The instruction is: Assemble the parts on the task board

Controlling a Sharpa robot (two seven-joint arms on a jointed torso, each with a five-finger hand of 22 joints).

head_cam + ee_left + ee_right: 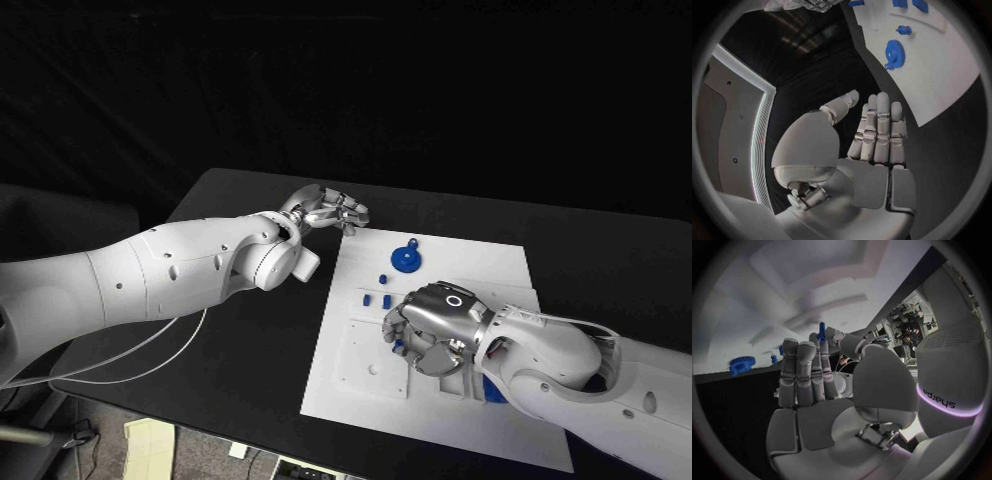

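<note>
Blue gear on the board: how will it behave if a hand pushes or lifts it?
The blue gear lies flat on the task board, so it probably slides rather than rolls. It looks like thin rigid plastic, likely light. Its low profile leaves little to grip; the toothed rim may help.

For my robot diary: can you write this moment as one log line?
left hand: open, off board | right hand: pinching blue part over task board | blue gear: lying on board

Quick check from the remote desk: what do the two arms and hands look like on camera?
Both arms are smooth white shells with rounded joints. The left arm has small dark holes in its casing and a thin white cable looping beneath it. The right arm carries a glowing ring and mirrored lettering at the wrist. The left hand and right hand are silver, segmented metal.
</note>
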